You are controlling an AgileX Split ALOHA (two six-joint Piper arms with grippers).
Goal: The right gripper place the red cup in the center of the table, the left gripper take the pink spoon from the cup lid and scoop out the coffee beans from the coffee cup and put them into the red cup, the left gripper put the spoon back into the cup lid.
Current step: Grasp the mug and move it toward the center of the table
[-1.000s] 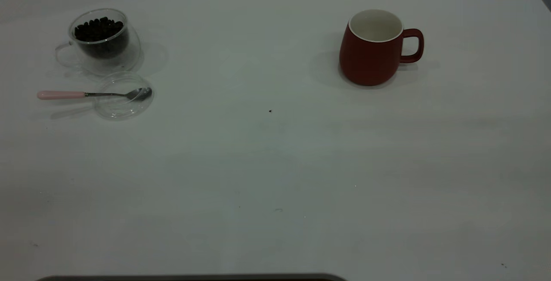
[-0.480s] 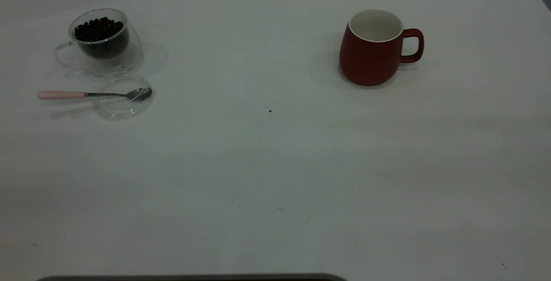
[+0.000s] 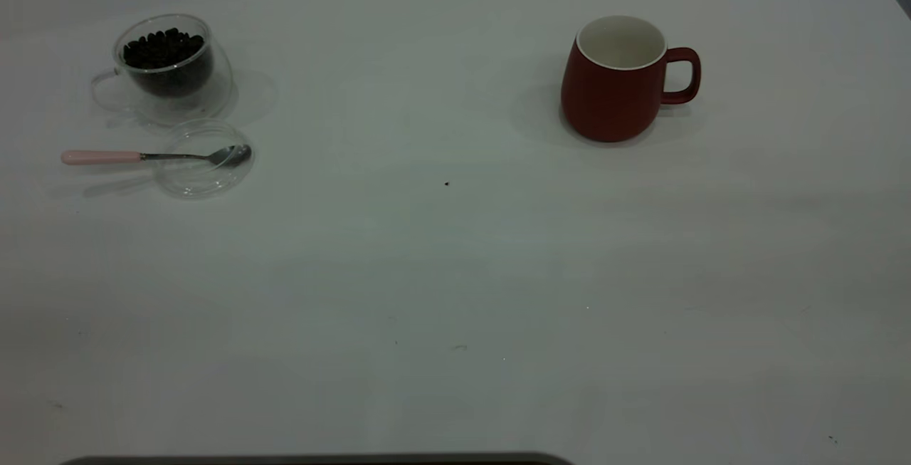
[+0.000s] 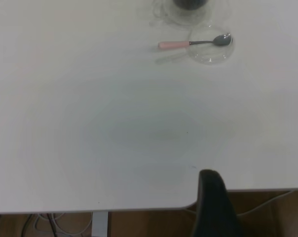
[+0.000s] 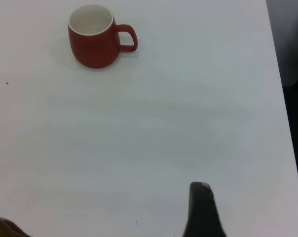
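Nothing had shifted on the bench [image 3: 455, 273] since a second earlier. The red cup [image 5: 95, 38] stood well ahead of my right gripper [image 5: 202, 210], whose opening I couldn't tell. Rigid, weighty, glazed-slick ceramic; I'd take its handle or rim.

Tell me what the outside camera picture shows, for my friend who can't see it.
A white table holds a red cup standing upright and empty at the far right. At the far left, a clear glass coffee cup holds coffee beans, and nearer the camera a pink spoon rests its bowl in a clear cup lid. No robot arms show.
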